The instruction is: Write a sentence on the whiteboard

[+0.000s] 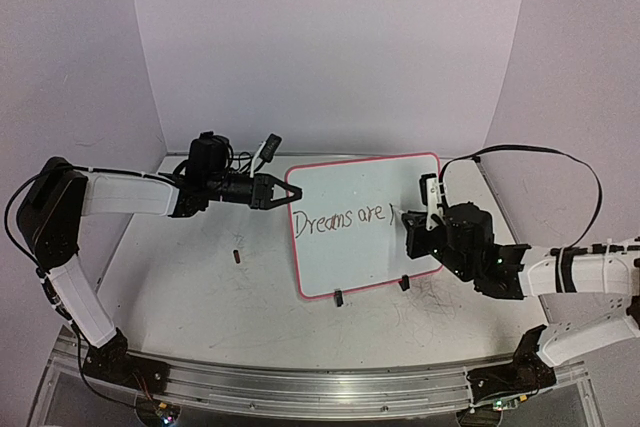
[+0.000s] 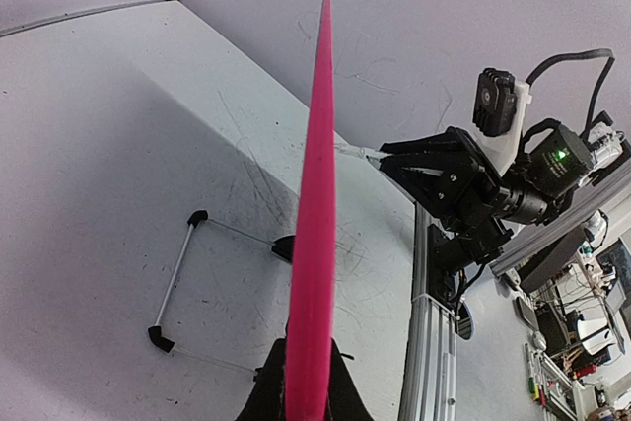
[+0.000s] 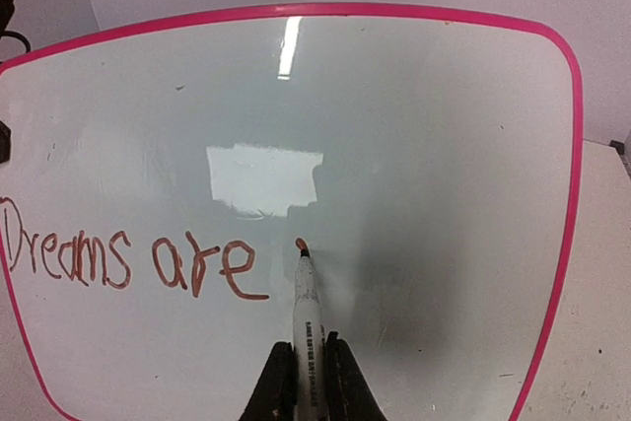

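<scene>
Upright whiteboard (image 1: 345, 257) bars the mid-table. The left gripper (image 1: 285, 190) crowds its left edge; the right gripper (image 3: 301, 382) and marker (image 3: 307, 308) crowd its face. Open table (image 1: 190, 297) lies leftward, save a small dark object (image 1: 236, 256).

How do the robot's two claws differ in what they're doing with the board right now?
The left gripper is clamped on the pink rim of the whiteboard, while the right gripper is shut on a marker instead. The left gripper meets the board edge-on from its side; the right gripper faces the writing surface, with the marker tip at the end of the unfinished sentence. Both are black, two-fingered and shut.
</scene>
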Controlling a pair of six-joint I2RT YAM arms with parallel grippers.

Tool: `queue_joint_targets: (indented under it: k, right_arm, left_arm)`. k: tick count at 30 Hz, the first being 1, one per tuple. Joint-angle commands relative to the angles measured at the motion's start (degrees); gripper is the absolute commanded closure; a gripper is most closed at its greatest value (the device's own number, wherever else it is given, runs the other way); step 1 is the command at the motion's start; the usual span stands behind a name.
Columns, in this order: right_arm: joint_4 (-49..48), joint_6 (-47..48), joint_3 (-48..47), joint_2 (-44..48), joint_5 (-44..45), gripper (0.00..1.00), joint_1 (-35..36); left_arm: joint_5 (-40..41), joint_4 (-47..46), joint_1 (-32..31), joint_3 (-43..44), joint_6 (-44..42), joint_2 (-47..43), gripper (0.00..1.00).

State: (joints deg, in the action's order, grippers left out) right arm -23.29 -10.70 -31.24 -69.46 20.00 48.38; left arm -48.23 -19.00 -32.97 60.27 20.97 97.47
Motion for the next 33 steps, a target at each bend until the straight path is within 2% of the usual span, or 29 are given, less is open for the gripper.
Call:
queue_joint_targets:
  k: [1,10,23,33]
  right_arm:
    - [-2.29,-0.11,-1.98,-1.06,1.72,1.00,-0.31]
    - [-0.08,-1.69,-1.31,0.20,5.38,1.00,-0.33]
    - [3.79,-3.19,-0.01,1.69,2.41,1.00,-0.31]
    - [2.60,-3.39,0.07,0.41,-0.96,1.00,-0.29]
  left_arm:
    - [2.40,1.95,0.00,0.55,-1.15,-1.76,1.00]
    - [2.31,2.01,0.01,0.64,-1.12,-1.76,1.00]
    - [2.26,2.04,0.01,0.75,-1.11,-1.73,1.00]
    - [2.21,2.04,0.01,0.73,-1.04,-1.48,1.00]
